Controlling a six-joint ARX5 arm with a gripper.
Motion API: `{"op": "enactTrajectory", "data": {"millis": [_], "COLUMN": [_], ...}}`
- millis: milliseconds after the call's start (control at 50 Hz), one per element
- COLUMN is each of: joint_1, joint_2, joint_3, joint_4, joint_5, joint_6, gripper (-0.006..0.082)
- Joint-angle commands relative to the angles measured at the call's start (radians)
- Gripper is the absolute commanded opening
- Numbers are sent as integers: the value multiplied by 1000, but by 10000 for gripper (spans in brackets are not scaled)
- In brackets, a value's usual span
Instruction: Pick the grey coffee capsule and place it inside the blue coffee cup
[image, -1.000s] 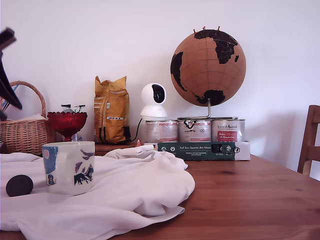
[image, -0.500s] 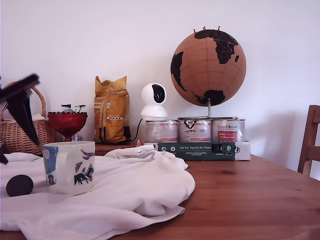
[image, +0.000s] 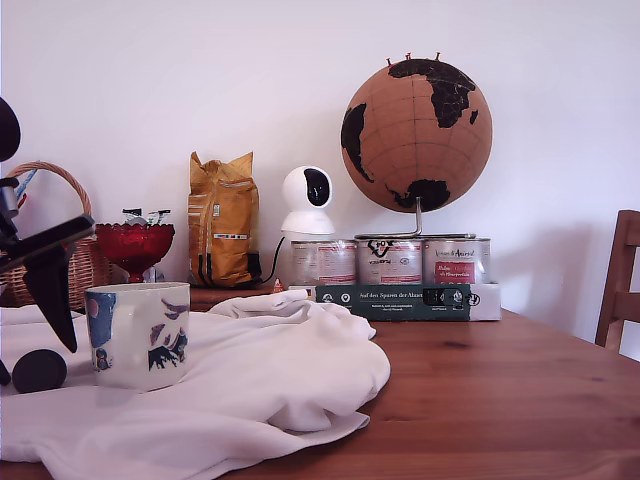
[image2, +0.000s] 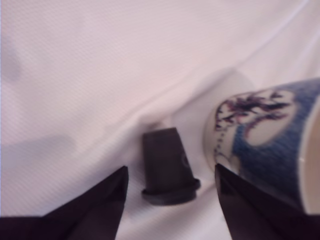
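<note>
In the exterior view, the gripper (image: 28, 345) was seen at the view's left edge, lowered over the white cloth (image: 280, 370) that covered the near left part of the wooden table (image: 500, 390). One grey coffee capsule (image: 40, 371) was counted, lying on its side on the cloth with its flat disc face toward the camera, just beside the one blue coffee cup (image: 138, 334), which stood upright on the cloth to the view's right of it. One dark finger (image: 52, 295) was seen pointing down between capsule and cup; the other was largely cut off by the frame. Along the table's far edge one wicker basket (image: 55, 262), one red glass bowl (image: 134, 246), one yellow bag (image: 223, 220), one white camera (image: 307, 203), three tins (image: 390, 261) and one cork globe (image: 416, 122) were counted. In the wrist view, the jaws were seen spread apart and empty, with the capsule (image2: 167, 167) lying between the two fingertips (image2: 110, 192) and not yet touched, and the cup wall (image2: 265, 145) close beside one of them. The grasp would probably be done best if the fingers were lowered a little further, kept clear of the cup, and closed across the capsule's tapered body above its rim, so that the cloth was not pinched.
</note>
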Motion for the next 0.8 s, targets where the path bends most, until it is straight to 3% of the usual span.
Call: {"op": "enactTrajectory", "data": {"millis": [0, 380, 640, 780], "joint_1": [-5, -13, -35, -36], "joint_2": [22, 83, 85, 85], "joint_3": [-13, -12, -12, -6], "joint_4": [17, 37, 60, 52], "joint_5": [-7, -5, -2, 27], "joint_6": [16, 16, 17, 17], "gripper": [507, 457, 223, 202]}}
